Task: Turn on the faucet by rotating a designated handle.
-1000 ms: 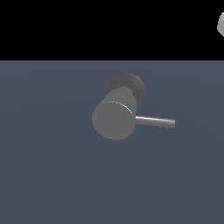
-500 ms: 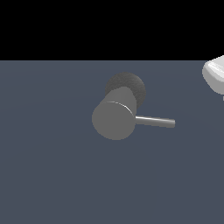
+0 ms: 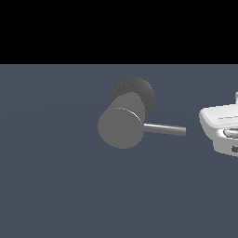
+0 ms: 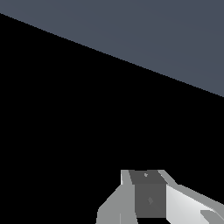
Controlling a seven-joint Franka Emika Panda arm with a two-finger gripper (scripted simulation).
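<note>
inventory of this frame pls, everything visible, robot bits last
faucet: 1, matte grey thick cylinder, middle of the exterior view, standing on the floor surface.
base: 1, darker speckled round disc, behind the cylinder, partly hidden by it.
handle: 1, thin grey rod, sticking out of the cylinder's side toward the exterior view's right, nothing touching it.
floor surface: 1, flat slate blue, filling the lower part of the exterior view; black background above.
robot arm: 1, glossy white, cut off at the exterior view's right edge, apart from the handle tip.
gripper: 1, grey and white, only partly in the wrist view; open or shut cannot be told.
</note>
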